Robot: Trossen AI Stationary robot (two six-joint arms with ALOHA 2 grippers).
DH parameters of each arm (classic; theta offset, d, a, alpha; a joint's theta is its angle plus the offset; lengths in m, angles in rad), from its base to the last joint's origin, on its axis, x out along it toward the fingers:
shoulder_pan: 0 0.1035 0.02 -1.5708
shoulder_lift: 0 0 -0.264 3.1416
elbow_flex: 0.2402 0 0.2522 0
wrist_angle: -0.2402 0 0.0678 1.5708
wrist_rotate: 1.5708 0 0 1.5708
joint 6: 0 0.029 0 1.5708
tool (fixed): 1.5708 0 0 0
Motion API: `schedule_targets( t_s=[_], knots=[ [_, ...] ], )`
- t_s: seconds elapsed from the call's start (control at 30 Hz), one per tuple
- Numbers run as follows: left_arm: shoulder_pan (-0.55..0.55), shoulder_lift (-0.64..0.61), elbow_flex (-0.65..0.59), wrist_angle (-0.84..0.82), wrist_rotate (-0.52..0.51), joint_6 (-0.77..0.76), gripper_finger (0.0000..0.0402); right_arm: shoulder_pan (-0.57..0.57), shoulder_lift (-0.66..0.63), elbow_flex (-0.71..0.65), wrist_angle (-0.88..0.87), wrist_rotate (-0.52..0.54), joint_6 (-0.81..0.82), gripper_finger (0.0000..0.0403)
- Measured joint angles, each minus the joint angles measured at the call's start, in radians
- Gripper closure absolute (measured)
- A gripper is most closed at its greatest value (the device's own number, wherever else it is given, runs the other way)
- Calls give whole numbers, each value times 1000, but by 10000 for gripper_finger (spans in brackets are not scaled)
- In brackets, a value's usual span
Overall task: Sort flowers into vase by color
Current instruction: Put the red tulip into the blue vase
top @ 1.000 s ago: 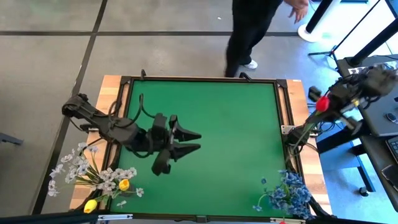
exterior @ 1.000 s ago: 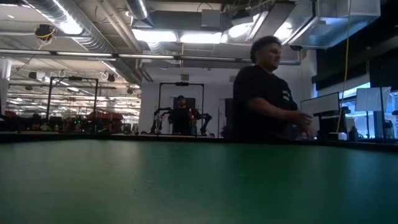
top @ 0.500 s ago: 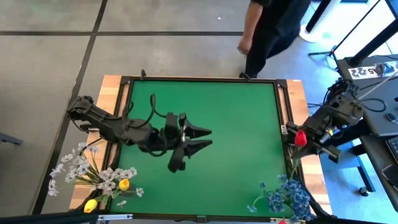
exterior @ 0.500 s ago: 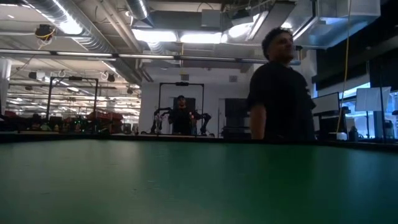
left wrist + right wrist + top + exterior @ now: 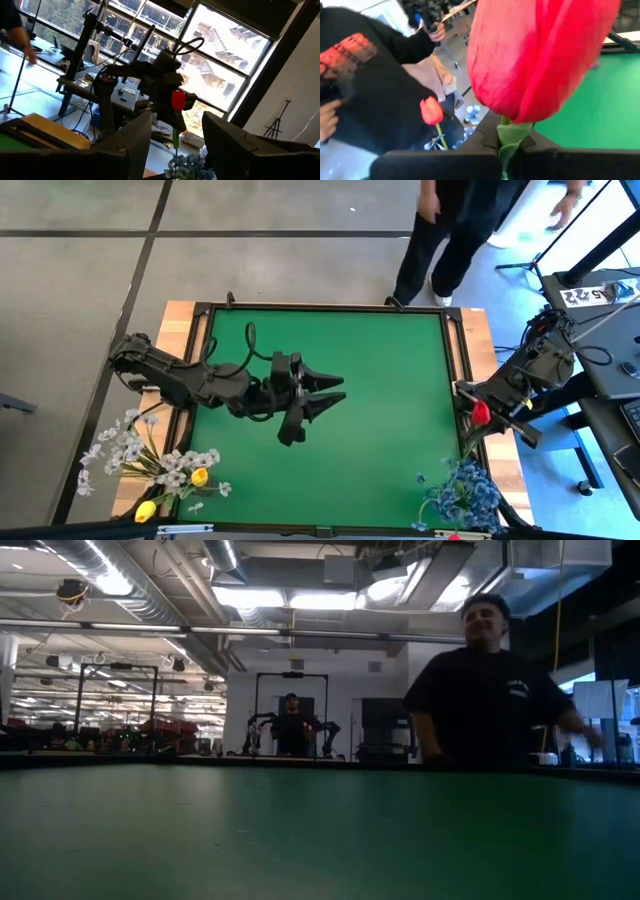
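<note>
Flowers lie off the green mat on its left side, on the wood by the mat's near left corner. You have one bunch of white sprays there. Two yellow tulips sit just beside the white bunch, one among the blossoms and one nearer the table's front edge.

Your left gripper hangs over the middle of the mat. Its two fingers stand apart and nothing is between them. Nothing lies on the mat under it or around it.

Past the mat's near right corner you have one bunch of blue clusters.

Your right gripper is at the mat's right edge, above the wood strip and just behind the blue bunch. It is clamped on the green stem of a red tulip. The right wrist view shows that stem pinched between the fingers, with the red head filling most of the picture. A second red tulip shows farther off, beside some blue blossoms. So you can count two red tulips.

One person in dark clothes stands on the floor beyond the mat's far right corner, well apart from both arms.
</note>
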Motion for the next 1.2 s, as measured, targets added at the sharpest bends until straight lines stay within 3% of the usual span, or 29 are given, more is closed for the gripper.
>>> schedule_targets(
  t_s=[0.4,0.8,1.2],
  knots=[
    [0,0,0,0,1,0,230,0,66,0,-8,-119,-95,402],
    [4,0,0,-4,0,0,230,0,77,0,109,-91,-95,402],
    [3,0,0,-7,1,0,230,0,125,0,-9,-167,-92,402]
  ],
)
